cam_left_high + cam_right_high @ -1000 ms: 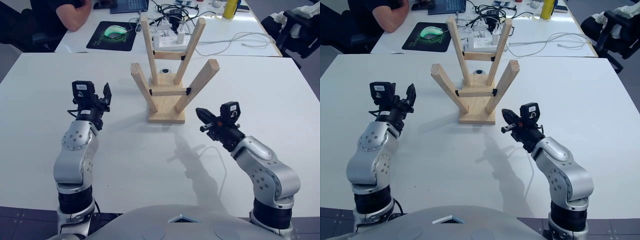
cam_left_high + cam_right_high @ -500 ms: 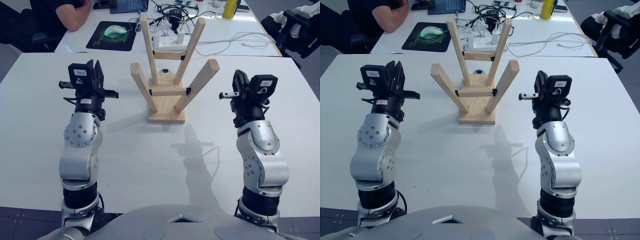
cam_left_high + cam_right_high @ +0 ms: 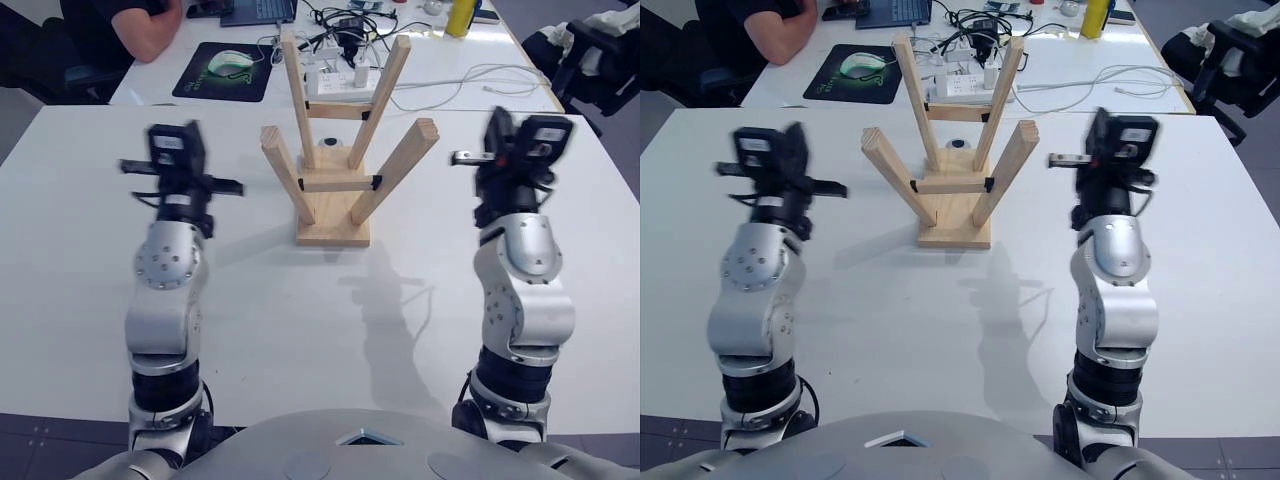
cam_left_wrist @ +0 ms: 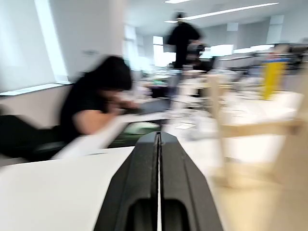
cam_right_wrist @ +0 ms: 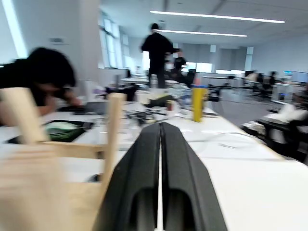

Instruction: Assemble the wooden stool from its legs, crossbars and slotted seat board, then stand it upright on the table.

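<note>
Fingers [image 4: 139, 168] of the left gripper [image 4: 159, 138] are pressed flat together, with only a thin seam between the two black halves. The right gripper [image 5: 160, 126] matches it, its two fingers [image 5: 183, 168] shut tight on nothing.

One broad white worktop [image 3: 80, 250] carries the job. A second worktop [image 3: 150, 88] butts against it on the far side of the stool.

One wooden stool [image 3: 335, 170] stands on the white worktop, upside down and fully joined. Its single seat board [image 3: 333, 228] lies flat on the surface. Four legs rise from the board and splay outward: the near left leg [image 3: 285, 175], the near right leg [image 3: 400, 165], the far left leg [image 3: 297, 95] and the far right leg [image 3: 387, 85]. Two crossbars tie them in pairs, the near crossbar [image 3: 338, 183] between the front legs and the far crossbar [image 3: 340, 111] between the back ones.

Two silver arms come up from the near edge. The left arm [image 3: 165, 290] stands to the left of the stool and the right arm [image 3: 520, 290] to its right. Each holds its gripper above the worktop, about level with the crossbars and well apart from the wood. Both grippers point away toward the second worktop.

Beyond the stool, on that second worktop, lie one black mouse mat [image 3: 205, 82] with one mouse [image 3: 228, 62] on it, one white power strip [image 3: 327, 86] seen between the far legs, and one yellow bottle [image 3: 460, 18] further off to the right of the stool.
</note>
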`<control>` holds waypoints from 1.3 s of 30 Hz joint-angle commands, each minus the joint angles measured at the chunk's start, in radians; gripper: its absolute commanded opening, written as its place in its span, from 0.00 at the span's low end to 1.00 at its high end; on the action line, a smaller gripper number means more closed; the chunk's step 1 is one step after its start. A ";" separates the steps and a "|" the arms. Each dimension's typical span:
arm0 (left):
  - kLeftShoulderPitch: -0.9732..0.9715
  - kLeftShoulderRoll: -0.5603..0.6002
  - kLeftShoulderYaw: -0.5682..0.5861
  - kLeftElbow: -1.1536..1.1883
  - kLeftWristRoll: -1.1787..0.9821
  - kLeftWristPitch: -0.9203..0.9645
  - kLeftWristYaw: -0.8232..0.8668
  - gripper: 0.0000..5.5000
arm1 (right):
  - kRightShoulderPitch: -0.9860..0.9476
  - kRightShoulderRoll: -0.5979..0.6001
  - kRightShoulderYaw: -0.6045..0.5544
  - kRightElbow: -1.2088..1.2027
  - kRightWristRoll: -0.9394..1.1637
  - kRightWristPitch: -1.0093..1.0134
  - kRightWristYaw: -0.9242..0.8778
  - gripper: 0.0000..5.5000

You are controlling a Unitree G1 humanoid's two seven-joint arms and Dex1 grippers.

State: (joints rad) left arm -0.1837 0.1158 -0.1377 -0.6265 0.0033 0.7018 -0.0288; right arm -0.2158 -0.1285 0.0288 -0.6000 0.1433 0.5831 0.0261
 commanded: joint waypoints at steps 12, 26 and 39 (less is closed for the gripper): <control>0.011 0.103 0.157 0.004 0.153 0.074 0.088 0.01 | 0.095 0.002 -0.216 -0.010 -0.069 0.089 -0.139 0.00; -0.059 0.127 -0.098 0.048 0.160 0.103 -0.078 0.01 | 0.070 0.016 -0.022 0.017 0.016 0.148 -0.008 0.00; -0.079 0.031 -0.039 0.024 0.096 -0.102 -0.082 0.01 | -0.006 0.106 0.025 -0.048 0.138 0.115 0.043 0.00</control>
State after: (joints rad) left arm -0.2063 0.1681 0.0667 -0.6346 0.1554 0.6118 0.0424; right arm -0.1768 -0.0570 -0.1691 -0.6319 0.1769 0.6375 -0.0707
